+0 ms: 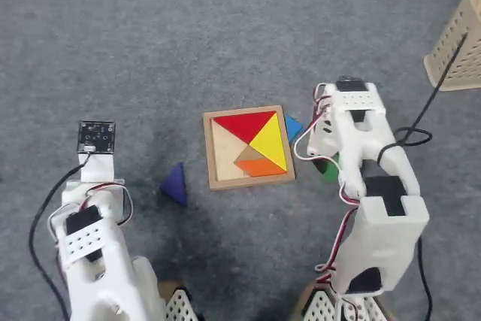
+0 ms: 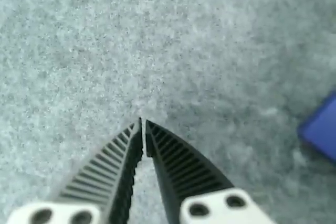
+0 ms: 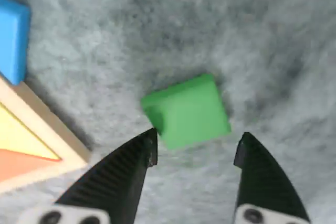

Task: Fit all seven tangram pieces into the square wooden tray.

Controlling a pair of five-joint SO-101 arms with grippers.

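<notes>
At the lower left of the high view the left gripper [image 2: 143, 129] hangs over grey carpet [image 2: 157, 35], fingers pressed together, idle near the dark blue triangle [image 1: 174, 183]. Right of centre the right gripper [image 3: 198, 142] stands spread astride the green piece [image 3: 189, 109], seemingly lined up to pinch it. Beyond, the light blue piece [image 1: 292, 127] lies just beside the wooden tray [image 1: 208, 152], whose right part already holds the red piece [image 1: 244, 124], yellow piece [image 1: 270, 143] and orange piece [image 1: 261, 166].

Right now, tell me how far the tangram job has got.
Done: red, yellow and orange pieces sit in the tray. In hand: the right gripper hangs open over the green piece, not gripping it. Left: green, the blue piece beside the tray, and the dark blue triangle.
</notes>
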